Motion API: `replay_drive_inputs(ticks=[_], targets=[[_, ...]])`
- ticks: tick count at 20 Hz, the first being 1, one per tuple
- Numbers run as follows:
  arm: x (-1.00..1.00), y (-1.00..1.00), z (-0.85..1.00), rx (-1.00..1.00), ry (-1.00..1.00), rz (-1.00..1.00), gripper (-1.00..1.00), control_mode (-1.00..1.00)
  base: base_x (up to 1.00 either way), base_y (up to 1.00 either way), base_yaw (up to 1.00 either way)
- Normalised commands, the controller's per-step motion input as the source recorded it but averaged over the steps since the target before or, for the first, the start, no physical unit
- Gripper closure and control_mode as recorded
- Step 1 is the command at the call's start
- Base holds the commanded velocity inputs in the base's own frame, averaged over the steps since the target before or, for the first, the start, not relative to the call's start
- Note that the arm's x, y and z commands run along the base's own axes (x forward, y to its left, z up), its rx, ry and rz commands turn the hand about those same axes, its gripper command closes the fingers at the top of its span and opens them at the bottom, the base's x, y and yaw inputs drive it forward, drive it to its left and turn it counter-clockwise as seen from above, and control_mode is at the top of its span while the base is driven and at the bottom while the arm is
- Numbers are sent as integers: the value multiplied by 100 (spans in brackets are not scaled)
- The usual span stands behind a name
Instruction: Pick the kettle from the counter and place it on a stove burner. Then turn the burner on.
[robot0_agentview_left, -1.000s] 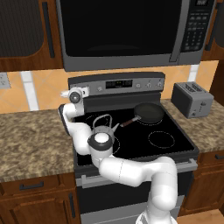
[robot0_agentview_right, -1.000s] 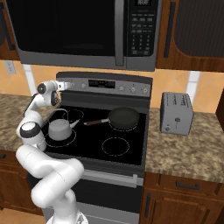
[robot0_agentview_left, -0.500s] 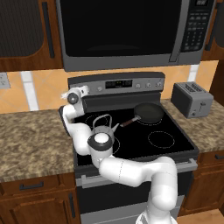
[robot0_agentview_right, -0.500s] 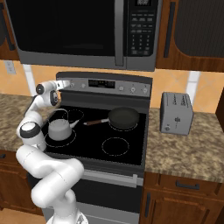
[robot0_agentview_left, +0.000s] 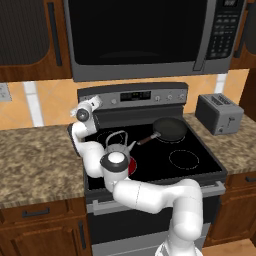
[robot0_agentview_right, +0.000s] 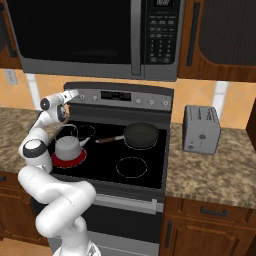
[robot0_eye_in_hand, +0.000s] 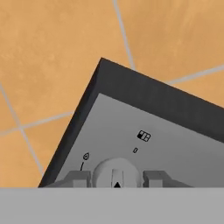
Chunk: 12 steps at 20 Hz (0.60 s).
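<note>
- The kettle (robot0_agentview_right: 67, 148) sits on the glowing red front-left burner (robot0_agentview_right: 68, 160).
- The claw (robot0_eye_in_hand: 117, 178) pinches the stove knob (robot0_eye_in_hand: 116, 174), one finger each side.

Surface (robot0_agentview_left: 35, 160): speckled brown-and-beige granite, running on both sides of the stove, over dark reddish cabinets.
Stove top (robot0_agentview_left: 200, 150): black glass, set between the two stretches of surface.
Front-left burner (robot0_agentview_right: 62, 161): glowing red, carrying the kettle (robot0_agentview_right: 68, 146).
Back-right burner: carrying the black frying pan (robot0_agentview_left: 170, 129), handle pointing left.
Right stretch of surface: carrying the grey toaster (robot0_agentview_right: 201, 129), just beside the stove.
</note>
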Motion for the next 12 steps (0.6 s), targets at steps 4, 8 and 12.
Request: replay_drive_inputs(ticks=[4,8,12], targets=[[-1,0,1,-7,0,4,100,-100,0,0,0],[0,0,0,0,0,0,100,-100,0,0,0],[0,0,0,0,0,0,100,-100,0,0,0]])
